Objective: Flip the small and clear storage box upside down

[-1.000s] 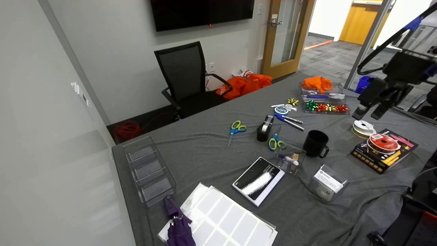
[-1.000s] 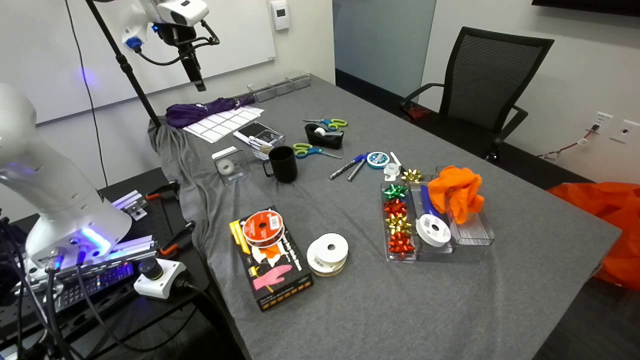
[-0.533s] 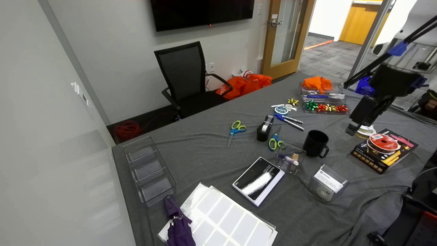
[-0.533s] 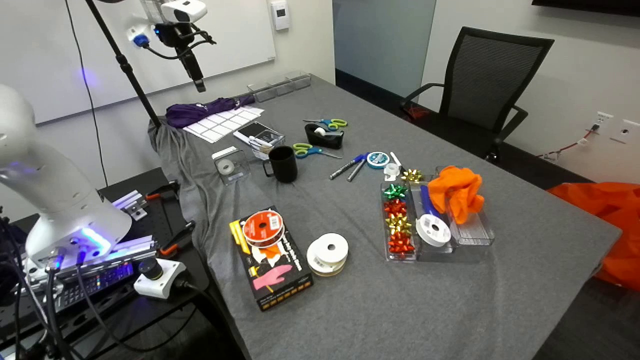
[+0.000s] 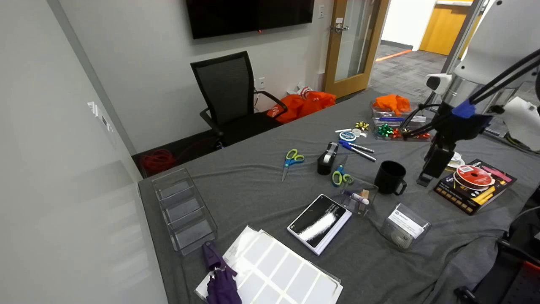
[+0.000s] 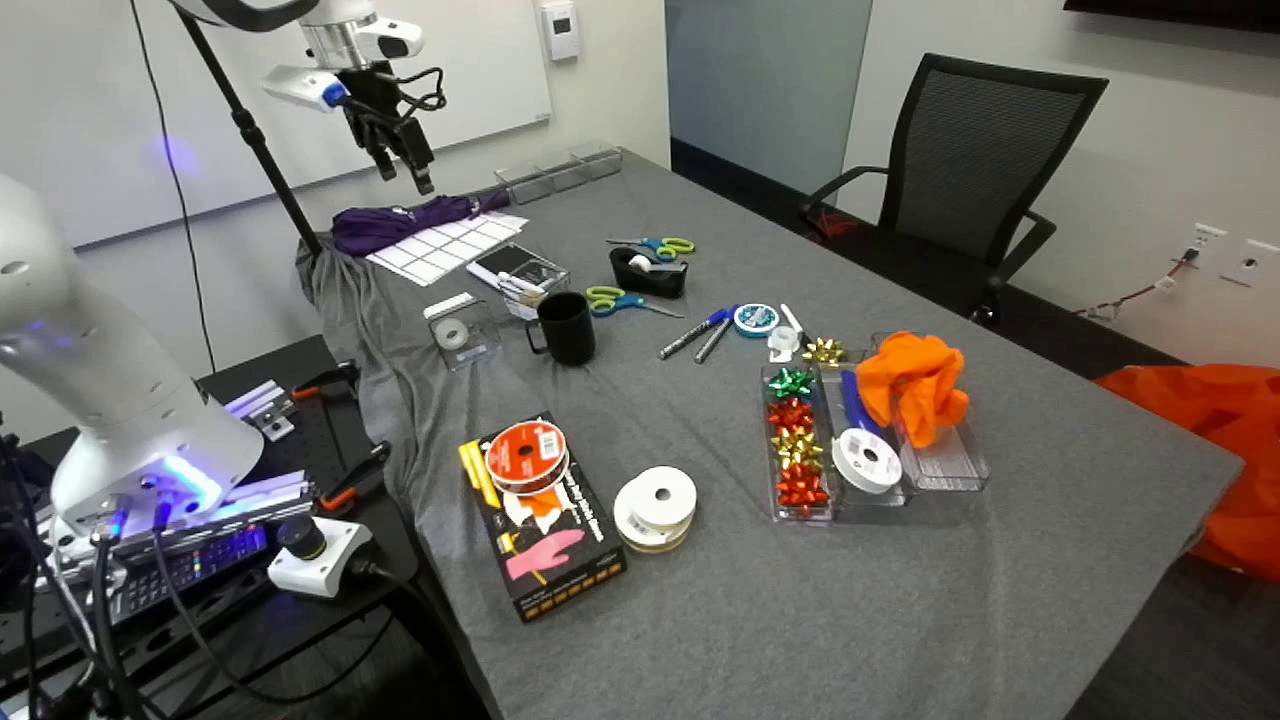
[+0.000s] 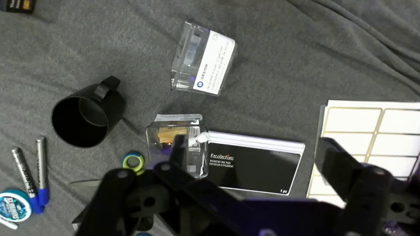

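The small and clear storage box (image 5: 406, 226) rests on the grey cloth near the black cup (image 5: 390, 177). It also shows in an exterior view (image 6: 463, 333) and in the wrist view (image 7: 203, 60), where its white label faces up toward the camera. Which way its opening faces I cannot tell for sure. My gripper (image 6: 405, 180) is open and empty, well above the table. In the wrist view the fingers (image 7: 252, 147) stand wide apart over the black ink pad (image 7: 252, 167), and the box lies above them in the picture, outside the jaws.
Another clear bin (image 7: 197, 167) holding a marker stands against the ink pad. A gridded white sheet (image 7: 351, 121), a purple umbrella (image 5: 221, 274), a tape dispenser (image 5: 327, 159), scissors (image 5: 339, 175) and a glove box (image 5: 474, 185) with ribbon spools lie around.
The gripper has moved left and down in an exterior view and turned, so both fingers now show apart in the other exterior picture. The box has not moved.
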Robot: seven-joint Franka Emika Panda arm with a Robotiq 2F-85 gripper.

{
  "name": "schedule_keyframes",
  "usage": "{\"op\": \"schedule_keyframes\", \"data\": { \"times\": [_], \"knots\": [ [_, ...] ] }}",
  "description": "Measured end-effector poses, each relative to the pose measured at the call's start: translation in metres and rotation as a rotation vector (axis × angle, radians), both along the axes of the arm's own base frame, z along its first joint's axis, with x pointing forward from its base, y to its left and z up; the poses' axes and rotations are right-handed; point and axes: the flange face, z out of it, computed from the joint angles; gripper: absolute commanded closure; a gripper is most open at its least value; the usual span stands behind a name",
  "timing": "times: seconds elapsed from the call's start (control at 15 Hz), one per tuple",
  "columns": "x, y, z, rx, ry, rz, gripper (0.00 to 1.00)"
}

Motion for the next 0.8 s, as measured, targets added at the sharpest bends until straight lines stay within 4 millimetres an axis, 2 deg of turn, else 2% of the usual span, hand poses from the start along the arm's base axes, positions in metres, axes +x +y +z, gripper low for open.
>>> {"op": "schedule_keyframes", "data": {
  "times": [0.33,0.8],
  "knots": [
    [-0.001,-0.0027,-0.0055,-0.13,0.004,0.202,0.0],
    [0.0004,-0.0004,-0.0043,-0.138,-0.018,0.196,0.0]
  ]
}}
